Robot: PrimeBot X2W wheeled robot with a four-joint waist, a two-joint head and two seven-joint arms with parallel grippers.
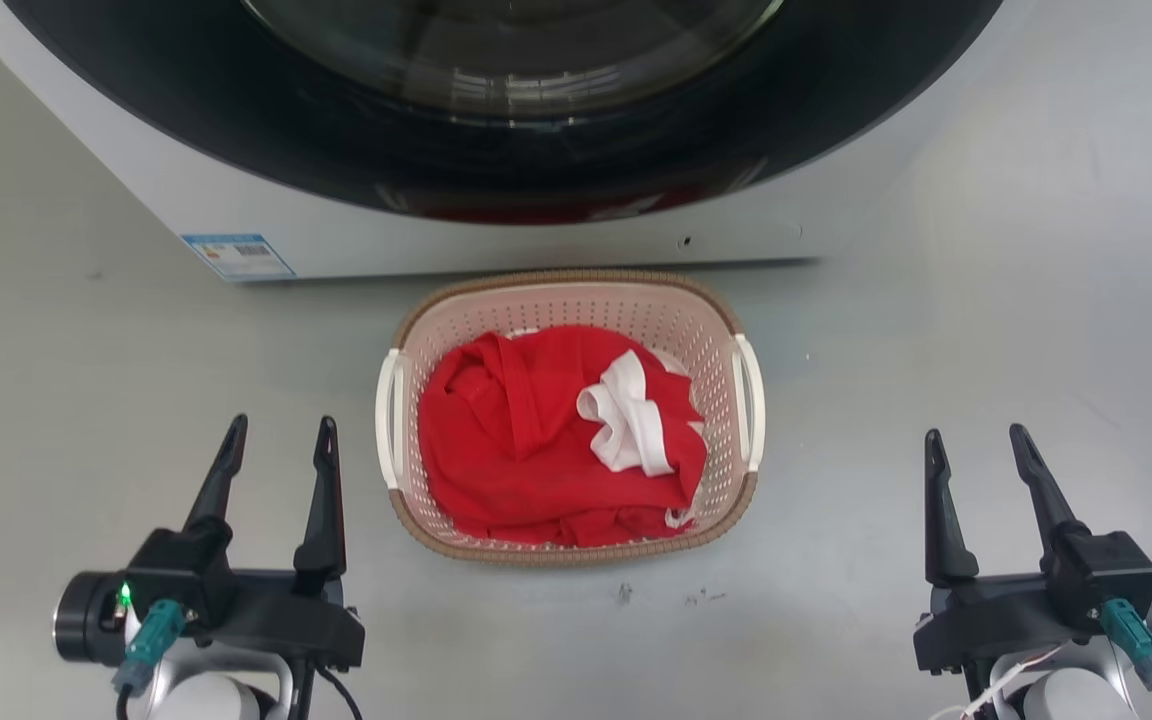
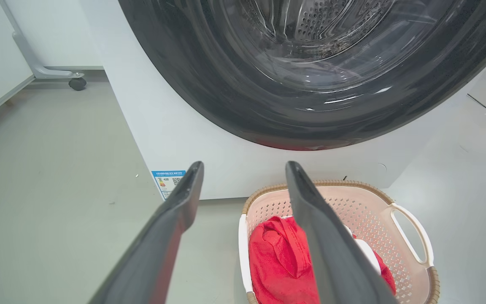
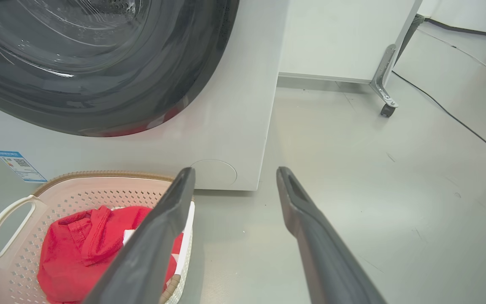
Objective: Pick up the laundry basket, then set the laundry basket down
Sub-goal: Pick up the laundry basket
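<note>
1. Head view: The laundry basket (image 1: 576,308) sits on the grey floor (image 1: 86,380) just in front of the white washing machine (image 1: 496,235), its far rim close to the machine's base. A red garment (image 1: 516,440) lies in it, with a white cloth (image 1: 626,415) on top. The left gripper (image 1: 282,422) hovers near the basket's left handle (image 1: 388,420), its pincer spread wide and holding nothing. The right gripper (image 1: 974,433) hangs further off on the other side, also parted and empty. Neither touches the basket. A blue label (image 1: 238,256) marks the machine's lower left corner.

2. Left wrist view: The left gripper's two dark fingers (image 2: 167,236) stand apart with floor, the machine's front and part of the basket between them. The basket lies at the lower right, partly behind the right-hand finger, with its far white handle in the clear. The machine's dark round door (image 2: 209,84) looms above, and a caster (image 2: 76,83) rests on the floor at the upper left.

3. Right wrist view: The right gripper's fingers are spread, with bare floor in the gap. The basket sits at the lower left, its near edge behind the left-hand finger. A round cover (image 3: 213,173) shows low on the machine's front, and a black cable (image 3: 458,120) trails across the floor at right.
</note>
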